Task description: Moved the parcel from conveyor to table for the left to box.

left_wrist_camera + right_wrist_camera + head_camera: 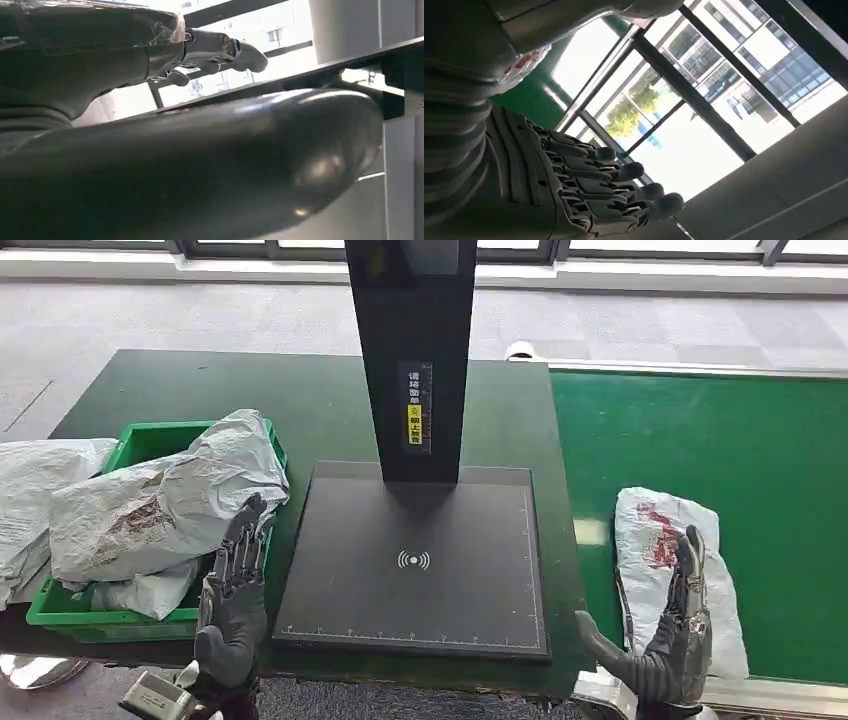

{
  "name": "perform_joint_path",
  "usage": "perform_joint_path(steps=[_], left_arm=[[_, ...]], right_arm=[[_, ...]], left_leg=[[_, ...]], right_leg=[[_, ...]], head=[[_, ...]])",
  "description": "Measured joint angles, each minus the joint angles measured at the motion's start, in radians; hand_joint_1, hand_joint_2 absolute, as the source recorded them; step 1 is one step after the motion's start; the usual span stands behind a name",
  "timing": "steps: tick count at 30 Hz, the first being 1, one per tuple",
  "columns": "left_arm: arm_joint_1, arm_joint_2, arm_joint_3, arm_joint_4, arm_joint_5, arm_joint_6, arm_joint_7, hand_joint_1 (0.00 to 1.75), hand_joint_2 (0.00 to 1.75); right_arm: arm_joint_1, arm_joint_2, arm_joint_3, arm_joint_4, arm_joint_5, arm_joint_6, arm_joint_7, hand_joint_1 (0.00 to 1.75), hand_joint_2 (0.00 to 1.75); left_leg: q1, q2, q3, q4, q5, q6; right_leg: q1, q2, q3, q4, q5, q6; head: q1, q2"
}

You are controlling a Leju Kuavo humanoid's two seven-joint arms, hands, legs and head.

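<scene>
Parcel, white crumpled plastic mailer [668,570], lies on green conveyor belt [740,460] | right hand [675,640] beside it, fingers straight, empty | left hand [232,590] fingers extended, empty, by green plastic crate [150,445]

Parcel-sorting station: green conveyor [720,440], scanner pad [415,560], bin of mailbags [150,445].

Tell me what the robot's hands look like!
Both are dark grey and mechanical. The left hand has slim, jointed black fingers and a silvery metal wrist piece below it. The right hand has a thick, smooth grey thumb; its wrist view shows a ribbed grey cover and segmented dark fingers with rounded grey tips.
</scene>
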Motion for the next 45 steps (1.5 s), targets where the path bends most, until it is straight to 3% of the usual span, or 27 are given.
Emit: perform_joint_path(steps=[1,4,9,18,20,22,24,28,36,45], left_arm=[[0.004,0.0,-0.003,-0.005,0.0,-0.006,0.0,0.0,0.0],[0.016,0.002,-0.028,-0.021,-0.061,-0.038,0.0,0.0,0.0],[0.032,0.002,-0.064,-0.032,-0.081,-0.037,0.0,0.0,0.0],[0.036,0.002,-0.08,-0.038,-0.084,-0.037,0.0,0.0,0.0],[0.034,0.002,-0.082,-0.037,-0.093,-0.081,0.0,0.0,0.0],[0.019,0.0,-0.083,-0.019,-0.098,-0.118,0.0,0.0,0.0],[0.006,0.0,-0.09,0.003,-0.098,-0.118,0.0,0.0,0.0],[0.002,0.001,-0.092,0.017,-0.087,-0.118,0.0,0.0,0.0],[-0.009,0.001,-0.095,0.042,-0.085,-0.134,0.0,0.0,0.0],[-0.017,0.001,-0.095,0.061,-0.085,-0.135,0.0,0.0,0.0]], right_arm=[[-0.003,0.0,-0.003,0.006,0.022,-0.007,0.011,0.0,1.75],[-0.038,0.0,-0.043,0.087,0.219,-0.02,0.198,0.0,1.75],[-0.082,-0.002,-0.105,0.223,0.228,-0.042,0.201,0.0,1.75],[-0.101,-0.002,-0.131,0.295,0.229,-0.044,0.201,0.0,1.75],[-0.115,-0.005,-0.145,0.32,0.338,-0.022,0.316,0.0,1.75],[-0.181,-0.017,-0.196,0.453,0.43,-0.039,0.441,0.0,1.75],[-0.246,-0.038,-0.284,0.642,0.442,-0.087,0.421,0.0,1.75],[-0.301,-0.058,-0.379,0.836,0.536,-0.124,0.47,0.0,1.75],[-0.304,-0.058,-0.503,0.922,0.661,-0.061,0.592,0.0,1.75],[-0.319,-0.06,-0.583,0.969,0.672,-0.05,0.583,0.0,1.75]], left_leg=[[0.0,0.0,0.0,0.0,0.0,0.0],[0.0,0.0,0.001,0.0,0.0,0.0],[0.0,0.0,0.0,0.0,0.0,0.001],[0.0,0.0,0.0,0.0,0.0,0.001],[0.0,0.0,0.001,0.0,0.0,0.001],[0.0,0.001,0.002,0.0,0.0,0.002],[-0.001,-0.001,0.001,0.001,0.001,0.005],[-0.001,-0.001,0.001,0.002,0.001,0.005],[-0.001,-0.002,0.0,0.002,0.0,0.005],[-0.001,-0.002,0.001,0.003,-0.002,0.006]], right_leg=[[0.0,0.0,0.0,0.0,0.0,0.0],[0.0,0.0,0.0,0.0,0.0,0.0],[-0.002,-0.001,0.001,0.0,0.0,0.002],[-0.001,-0.001,0.001,0.0,0.0,0.002],[-0.001,-0.001,0.001,0.0,-0.001,0.002],[-0.002,0.001,0.001,-0.001,0.0,0.003],[-0.003,-0.002,0.002,-0.001,-0.001,0.005],[-0.003,-0.001,0.002,-0.001,0.001,0.006],[-0.003,-0.002,0.002,-0.001,-0.001,0.006],[-0.003,-0.002,0.004,-0.001,-0.002,0.007]], head=[[0.0,0.0],[0.0,0.0],[0.0,0.0],[0.0,0.0],[0.0,0.0],[0.0,0.0],[0.0,0.0],[0.0,0.0],[0.0,0.0],[0.0,0.0]])
